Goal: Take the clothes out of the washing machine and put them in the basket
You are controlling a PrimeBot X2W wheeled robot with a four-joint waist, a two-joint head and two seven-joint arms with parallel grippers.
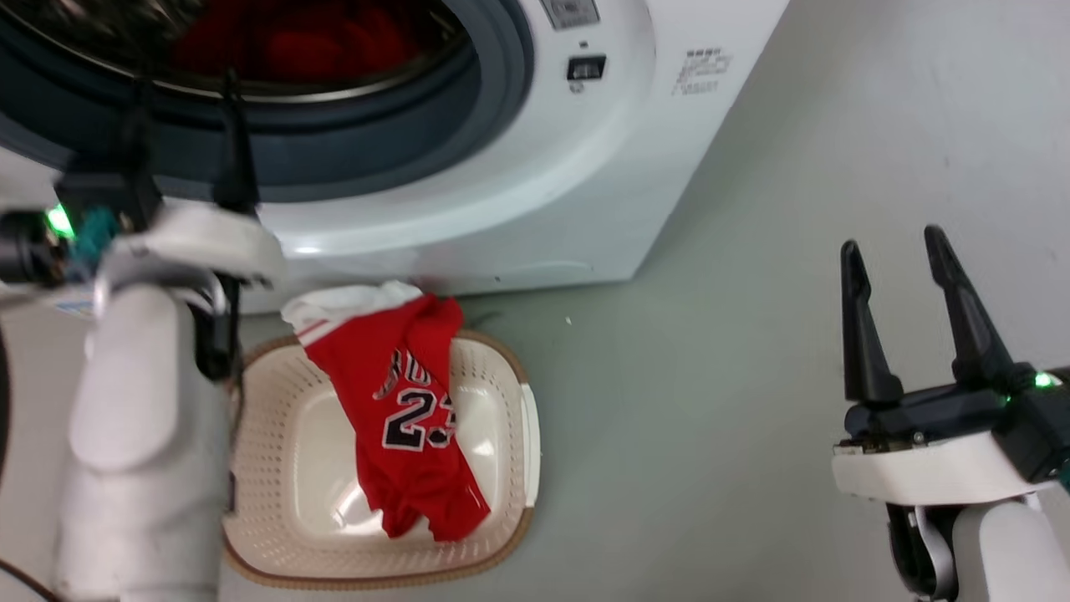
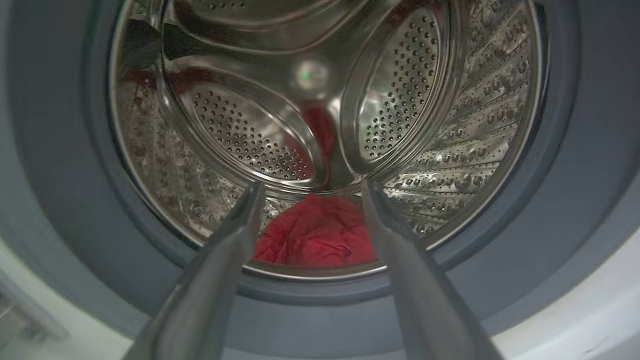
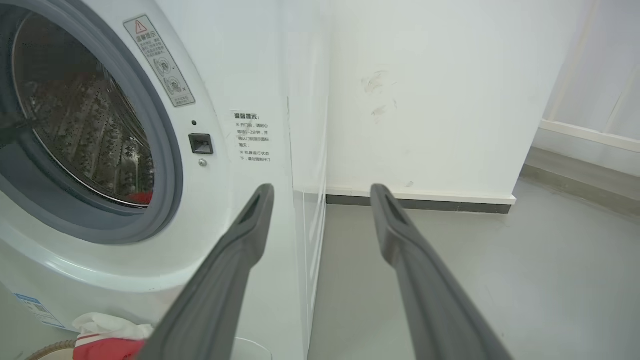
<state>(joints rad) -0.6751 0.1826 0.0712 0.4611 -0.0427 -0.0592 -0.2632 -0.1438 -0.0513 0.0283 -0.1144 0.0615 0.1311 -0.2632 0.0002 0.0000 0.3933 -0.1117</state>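
The red basketball jersey (image 1: 410, 418) with its black-and-white "23" hangs over the far rim of the cream-white perforated plastic laundry basket (image 1: 501, 548) and runs down across the inside, the number face up. Bunched at the top of it, on the rim nearest the machine, is a white cloth piece (image 1: 343, 303) with red trim. The rest of the basket's floor is bare (glossy enough to catch the light).

A plain red garment (image 2: 315, 235) lies crumpled at the bottom of the shiny perforated steel drum (image 2: 240, 130), just behind the lip. The drum belongs to the large white front-loading washing machine (image 1: 543, 209), whose round grey rubber gasket (image 2: 575, 200) frames the mouth. The basket stands on the floor right in front of the machine, below the porthole.

The left tool (image 1: 184, 92) is at the porthole with its two dark fingers spread and nothing between them, pointing in toward the red garment. The right tool (image 1: 893, 241) hangs well off to the right of the basket, fingers likewise parted and empty.

Underfoot is a smooth pale grey floor (image 1: 710, 376). Beside the machine rises a scuffed white wall (image 3: 450, 100) with a dark skirting strip (image 3: 420, 204) along its foot.
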